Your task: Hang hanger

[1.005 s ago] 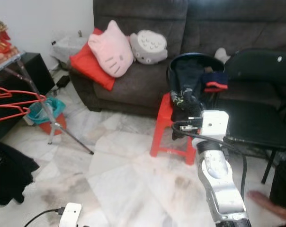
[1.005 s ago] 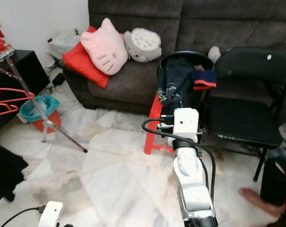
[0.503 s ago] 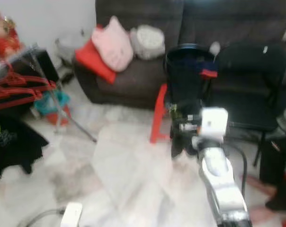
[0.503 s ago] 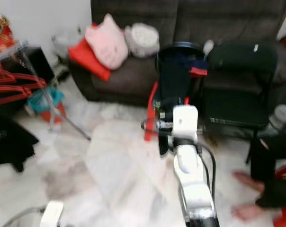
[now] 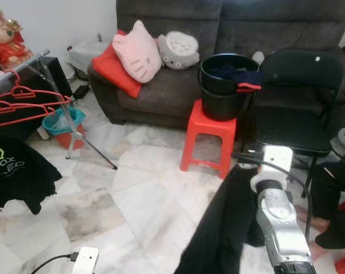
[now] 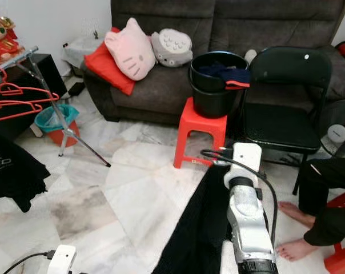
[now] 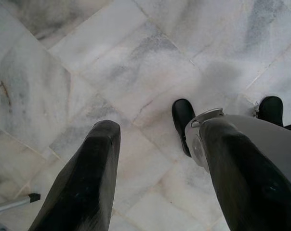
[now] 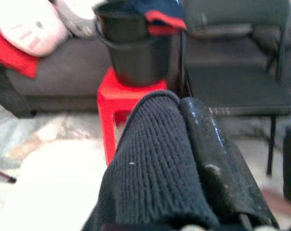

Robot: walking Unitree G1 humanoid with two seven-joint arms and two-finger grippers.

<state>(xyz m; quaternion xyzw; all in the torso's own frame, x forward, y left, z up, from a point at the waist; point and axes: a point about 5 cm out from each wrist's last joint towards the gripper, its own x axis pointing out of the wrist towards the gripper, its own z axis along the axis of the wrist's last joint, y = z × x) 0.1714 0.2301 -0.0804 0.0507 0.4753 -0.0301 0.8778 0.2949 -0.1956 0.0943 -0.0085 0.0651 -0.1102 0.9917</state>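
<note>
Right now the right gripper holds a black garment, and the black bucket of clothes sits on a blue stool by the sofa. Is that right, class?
Not quite: the stool is red, as the left eye view shows. The right gripper does hold the black garment, and the bucket sits on that stool by the sofa.

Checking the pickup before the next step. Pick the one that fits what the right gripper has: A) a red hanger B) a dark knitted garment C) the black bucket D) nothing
B: the right gripper is shut on a dark knitted garment that hangs from it toward the marble floor, well clear of the black bucket.
</note>
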